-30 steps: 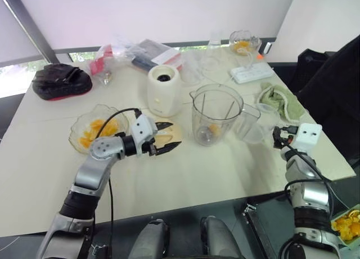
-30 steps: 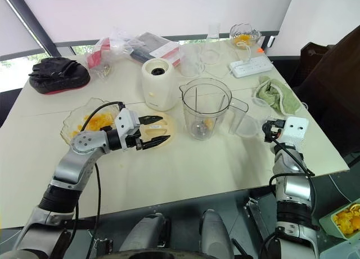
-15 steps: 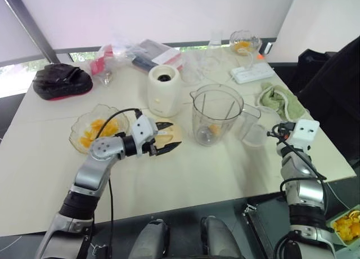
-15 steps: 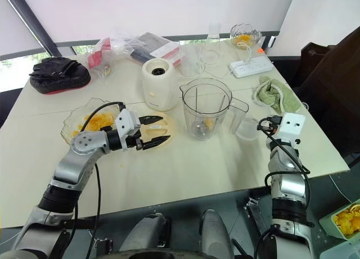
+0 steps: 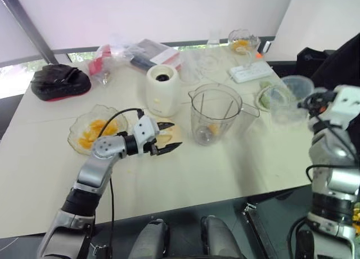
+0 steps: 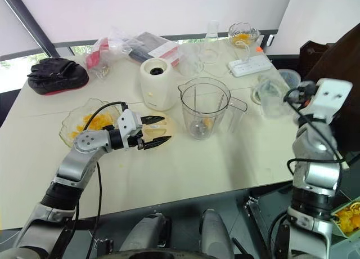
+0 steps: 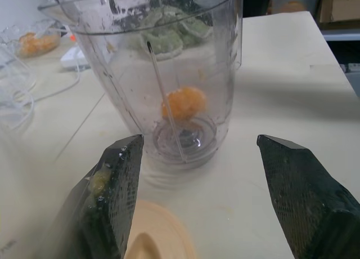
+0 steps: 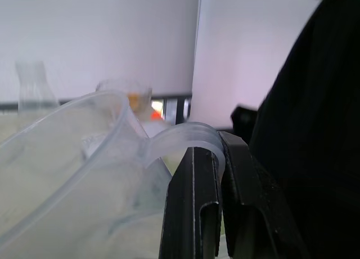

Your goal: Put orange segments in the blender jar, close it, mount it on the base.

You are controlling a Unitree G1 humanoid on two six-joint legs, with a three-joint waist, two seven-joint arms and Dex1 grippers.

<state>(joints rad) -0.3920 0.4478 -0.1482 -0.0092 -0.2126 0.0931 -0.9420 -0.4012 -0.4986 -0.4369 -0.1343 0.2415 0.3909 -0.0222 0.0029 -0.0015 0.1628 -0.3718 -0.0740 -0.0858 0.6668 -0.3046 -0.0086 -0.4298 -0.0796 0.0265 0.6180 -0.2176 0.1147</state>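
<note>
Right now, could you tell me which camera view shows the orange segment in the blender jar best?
The left wrist view: the orange segment lies large at the bottom of the blender jar. Both eye views show it as a small orange spot through the jar wall.

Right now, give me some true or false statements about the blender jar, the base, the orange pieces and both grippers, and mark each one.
1. The blender jar stands on the table, apart from the base. True.
2. The blender jar is empty. False: an orange segment lies at its bottom.
3. The left gripper is shut on an orange segment. False: it is open and holds nothing.
4. The right gripper clamps the handle of a clear cup held above the table. True.
5. The glass bowl of orange segments sits to the robot's right of the jar. False: it is on the robot's left.
</note>
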